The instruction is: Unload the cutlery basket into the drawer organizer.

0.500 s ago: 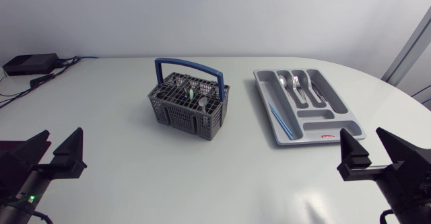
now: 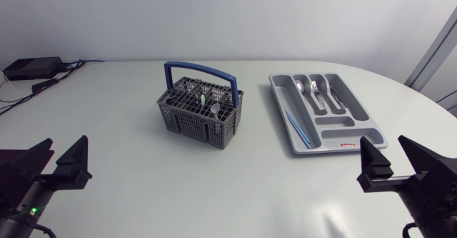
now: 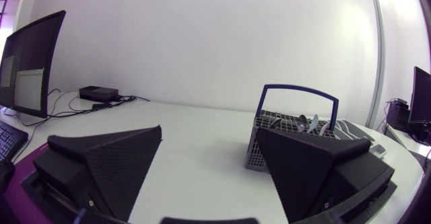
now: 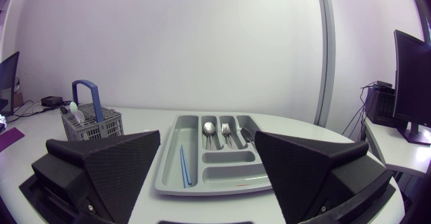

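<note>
no motion in last 0.5 s | my left gripper (image 2: pixel 66 149) + right gripper (image 2: pixel 384 146) wide open, empty | basket (image 2: pixel 193 122) still loaded | organizer (image 2: pixel 335 133) part-filled, next pick pending

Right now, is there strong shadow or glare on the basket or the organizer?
Head view: the basket throws only a faint, soft shadow on the table; the organizer is evenly lit. Right wrist view: no glare on the organizer either.
</note>
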You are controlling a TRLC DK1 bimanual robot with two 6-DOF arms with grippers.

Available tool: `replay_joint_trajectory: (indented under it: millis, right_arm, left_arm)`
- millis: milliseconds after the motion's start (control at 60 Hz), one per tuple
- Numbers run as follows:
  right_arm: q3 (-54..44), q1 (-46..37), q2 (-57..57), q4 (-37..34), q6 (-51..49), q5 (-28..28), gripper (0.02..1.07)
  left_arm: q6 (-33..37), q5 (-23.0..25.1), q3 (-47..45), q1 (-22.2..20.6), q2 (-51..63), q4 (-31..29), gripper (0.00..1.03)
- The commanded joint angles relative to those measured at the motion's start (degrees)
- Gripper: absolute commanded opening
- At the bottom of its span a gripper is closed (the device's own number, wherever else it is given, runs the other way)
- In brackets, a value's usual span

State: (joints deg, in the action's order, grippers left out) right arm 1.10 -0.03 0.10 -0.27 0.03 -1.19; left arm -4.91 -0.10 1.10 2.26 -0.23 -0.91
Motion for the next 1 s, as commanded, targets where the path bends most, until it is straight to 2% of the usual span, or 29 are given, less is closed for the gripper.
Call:
replay_joint_trajectory:
  millis: [0, 300, 583, 800, 983]
  right_arm:
    - [-1.1, 0.56, -0.45, -0.08, 1.55, 0.58, 1.03]
    - [1.18, 1.26, -0.01, 0.98, 0.23, 0.84, 1.03]
    - [7.16, 2.41, 11.15, 2.12, 0.23, 1.19, 1.03]
    - [12.52, 3.28, 20.82, 2.12, 0.41, 2.33, 1.02]
    - [17.44, 5.13, 30.75, 0.19, 1.81, 3.92, 1.02]
  left_arm:
    - [-1.07, 0.1, -1.02, 0.81, -0.65, 0.82, 0.99]
    - [-0.63, 0.1, 3.99, 0.9, 1.2, 2.14, 0.99]
    - [-0.98, 0.01, 15.77, -1.56, 21.06, 3.81, 0.97]
    - [1.3, -3.77, 27.2, -6.04, 34.86, -3.4, 0.94]
    - [5.43, -10.98, 35.81, -14.04, 47.34, -11.66, 0.93]
